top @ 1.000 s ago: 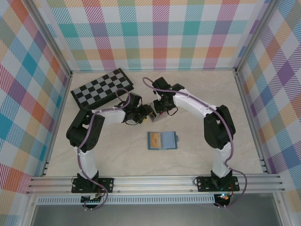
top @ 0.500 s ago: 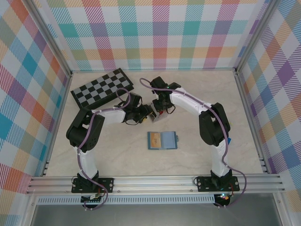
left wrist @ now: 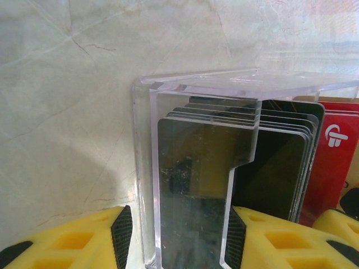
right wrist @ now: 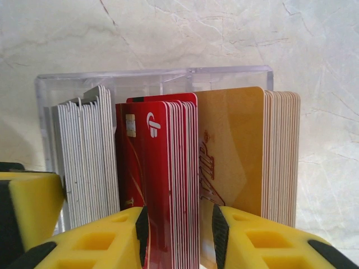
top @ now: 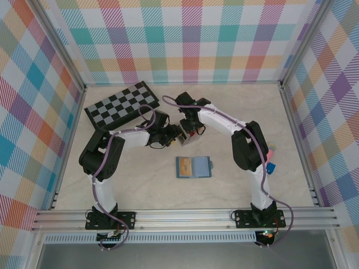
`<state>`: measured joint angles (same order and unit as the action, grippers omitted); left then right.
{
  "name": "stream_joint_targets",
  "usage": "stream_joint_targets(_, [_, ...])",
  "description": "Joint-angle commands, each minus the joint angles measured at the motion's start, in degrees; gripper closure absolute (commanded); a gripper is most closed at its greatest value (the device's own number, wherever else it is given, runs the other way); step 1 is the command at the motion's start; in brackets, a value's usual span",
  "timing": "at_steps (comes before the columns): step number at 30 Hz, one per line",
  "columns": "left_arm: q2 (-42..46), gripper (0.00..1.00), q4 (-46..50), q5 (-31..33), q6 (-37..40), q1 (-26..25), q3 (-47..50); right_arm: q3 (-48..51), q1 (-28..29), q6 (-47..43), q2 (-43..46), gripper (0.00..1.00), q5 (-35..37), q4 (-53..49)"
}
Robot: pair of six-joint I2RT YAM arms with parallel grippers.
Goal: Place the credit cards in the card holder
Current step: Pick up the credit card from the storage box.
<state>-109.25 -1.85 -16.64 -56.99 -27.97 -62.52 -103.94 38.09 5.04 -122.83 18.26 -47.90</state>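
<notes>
The card holder (top: 189, 141) is a clear slotted rack mid-table, with both grippers at it. In the left wrist view the card holder (left wrist: 196, 84) has black credit cards (left wrist: 196, 168) standing at its near end and red ones (left wrist: 331, 162) beyond. My left gripper (left wrist: 175, 238) is closing around that end of the rack. In the right wrist view white cards (right wrist: 87, 157), red cards (right wrist: 168, 168) and gold cards (right wrist: 235, 145) stand in the holder (right wrist: 157, 78). My right gripper (right wrist: 179, 235) straddles the red stack, open, with a gap at its right pad.
A folded chessboard (top: 122, 105) lies at the back left. A flat blue-grey wallet (top: 194, 167) lies in front of the holder. A small blue cube (top: 271, 166) and something pink (top: 270, 152) sit by the right arm's elbow near the right wall.
The right arm has swung its elbow leftward, uncovering the cube and the pink thing. Its jaws have widened a little around the red cards. The left arm has stayed put.
</notes>
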Motion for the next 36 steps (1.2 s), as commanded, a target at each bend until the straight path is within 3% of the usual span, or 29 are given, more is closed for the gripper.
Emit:
stream_joint_targets(1, [-1.67, 0.52, 5.45, 2.14, 1.09, 0.55, 1.26, -1.31, 0.97, -2.01, -1.31, 0.63, 5.98, -1.74])
stream_joint_targets(10, [-1.62, 0.52, 5.19, 2.54, 0.79, 0.56, 1.87, -1.42, 1.73, -4.15, -1.09, 0.71, 10.32, -1.06])
stream_joint_targets(36, [-1.75, 0.53, 5.83, 2.85, 0.74, 0.47, 1.79, -1.92, 1.73, -3.81, 1.05, 1.00, 10.14, -1.56])
